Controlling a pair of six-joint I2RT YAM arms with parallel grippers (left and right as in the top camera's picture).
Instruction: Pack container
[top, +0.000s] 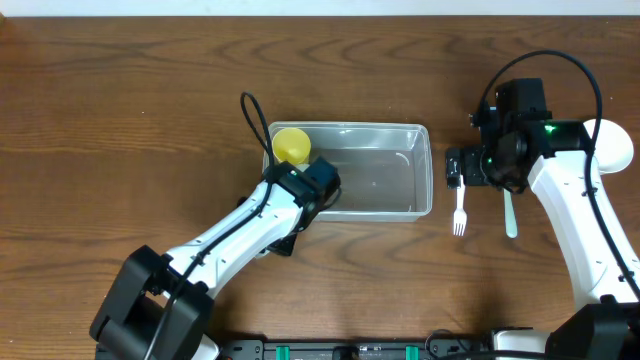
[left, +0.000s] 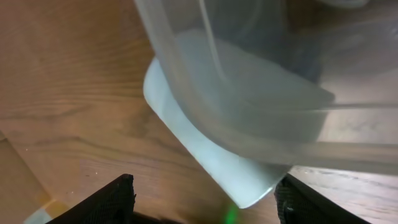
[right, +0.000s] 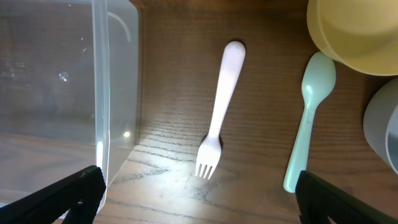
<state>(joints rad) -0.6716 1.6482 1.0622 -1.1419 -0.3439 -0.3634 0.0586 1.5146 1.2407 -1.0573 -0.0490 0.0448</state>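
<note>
At the right end of the wooden counter (top: 120, 110), the right end effector (right: 199, 182) hangs released. Its two fingers are spread wide, hold nothing, and straddle the tines of a white plastic fork (right: 219, 106) that lies flat below. Just beside the fork, roughly parallel and not touching it, lies a pale mint-green plastic spoon (right: 309, 118). A round yellow bowl (right: 354, 31) and the edge of a grey-white bowl (right: 384, 134) sit past the spoon.

On the fork's other side rises the short end wall of the clear rectangular plastic container (top: 425, 170). The container stands at mid-counter with a small round yellow cup (top: 291, 145) already in its far left corner.

The left end effector (top: 318, 186) sits at the container's near left corner, also released. In its wrist view a pale rounded piece (left: 239, 177) shows between the spread fingers below the clear wall, but what it is cannot be told.

The step in hand looks like picking up the pale piece with the left end effector. That calls for a descent and a pinch across the piece close to the counter. The piece then has to be lifted over the rim and into the container.
</note>
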